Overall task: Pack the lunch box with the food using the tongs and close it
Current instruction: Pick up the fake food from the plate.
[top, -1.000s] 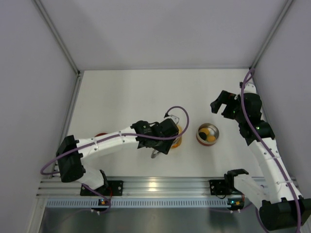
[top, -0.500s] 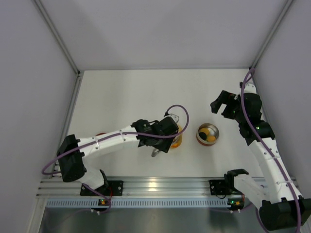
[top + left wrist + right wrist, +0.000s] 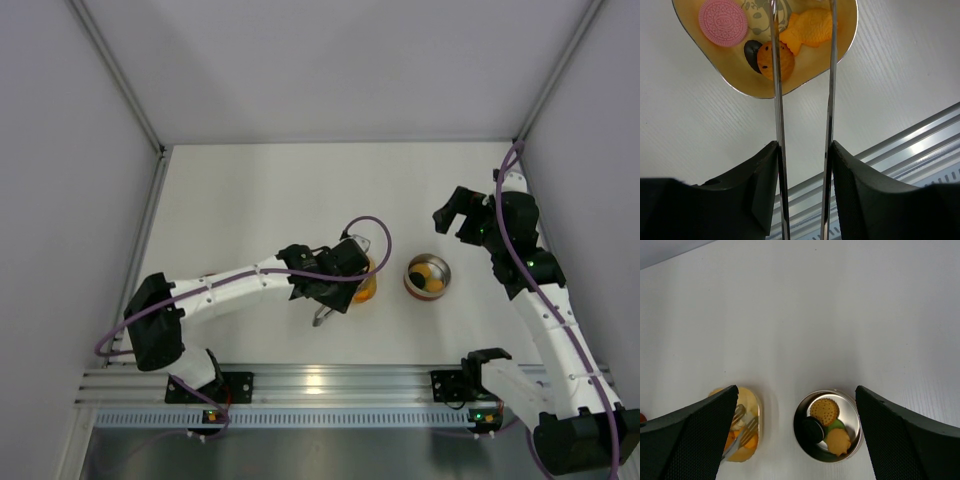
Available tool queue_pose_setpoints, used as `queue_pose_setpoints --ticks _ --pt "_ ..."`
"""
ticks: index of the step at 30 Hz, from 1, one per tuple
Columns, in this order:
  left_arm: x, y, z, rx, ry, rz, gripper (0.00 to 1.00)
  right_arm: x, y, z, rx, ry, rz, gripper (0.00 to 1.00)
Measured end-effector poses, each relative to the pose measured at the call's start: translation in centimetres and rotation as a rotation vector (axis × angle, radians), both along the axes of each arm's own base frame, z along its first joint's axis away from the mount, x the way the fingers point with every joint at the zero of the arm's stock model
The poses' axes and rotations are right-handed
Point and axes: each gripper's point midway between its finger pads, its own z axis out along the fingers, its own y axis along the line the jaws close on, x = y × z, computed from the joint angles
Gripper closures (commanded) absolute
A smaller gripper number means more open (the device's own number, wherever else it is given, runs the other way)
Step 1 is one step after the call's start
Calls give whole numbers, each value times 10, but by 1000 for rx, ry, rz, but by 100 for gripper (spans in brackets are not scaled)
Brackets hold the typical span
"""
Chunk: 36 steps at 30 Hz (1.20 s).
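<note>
White tabletop fills the space between grey walls, with both arm bases at its 6 o'clock edge.

Seen from above, the left arm lies low and stretched out from its base at 7 o'clock, with its wrist over the yellow dish at mid-table. The left end effector pinches the tongs, one finger pressed on the outside of each blade. In the wrist view the tongs run from 6 to 12 o'clock, blades apart and nearly parallel, pointing into the dish. From above, their long axis lies from 7 to 1 o'clock. One blade crosses a round orange cookie and the other passes the orange fish. The tips are cut off, so whether they hold anything cannot be told. A pink cookie and a dark piece also lie in the dish.

The right arm rises along the wall at 3 o'clock, elbow bent. The right end effector is spread wide and empty, above the table at 1 o'clock from the lunch box.

The lunch box stands open at 3 o'clock from the dish, near it but not touching. It holds a tan cookie, a dark cookie, a green piece and an orange piece.
</note>
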Motion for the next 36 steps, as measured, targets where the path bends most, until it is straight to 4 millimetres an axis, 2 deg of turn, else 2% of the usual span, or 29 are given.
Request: queue_pose_setpoints --ticks 10,20,27,36 --pt "1 -1 0 -4 0 -4 58 0 0 0 0 0 0 1" --pt "4 1 3 -1 -20 -4 59 0 0 0 0 0 0 0" --pt "15 -2 27 -28 -83 13 60 0 0 0 0 0 0 1" --pt "27 -17 62 -98 -145 0 60 0 0 0 0 0 0 0"
